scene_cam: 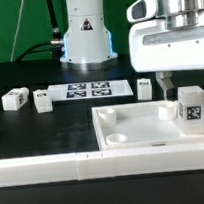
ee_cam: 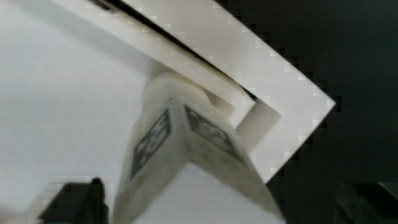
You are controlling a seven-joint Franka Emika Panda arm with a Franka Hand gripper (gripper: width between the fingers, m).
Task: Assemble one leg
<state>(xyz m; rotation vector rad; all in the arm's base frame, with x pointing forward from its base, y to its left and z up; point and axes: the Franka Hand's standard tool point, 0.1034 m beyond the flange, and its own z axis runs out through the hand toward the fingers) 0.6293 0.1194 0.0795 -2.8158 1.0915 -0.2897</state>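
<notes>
Gripper [scene_cam: 170,82] raised above tabletop [scene_cam: 122,128], hanging empty, apparently parted. Leg [scene_cam: 192,106] standing upright beside corner socket on exterior view's right, not seated in it.

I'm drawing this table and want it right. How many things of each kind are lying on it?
Legs: 4
Big square tray piece: 1
Marker board: 1
Total: 6
A white bit at the exterior view's left edge is too cut off to count.
</notes>
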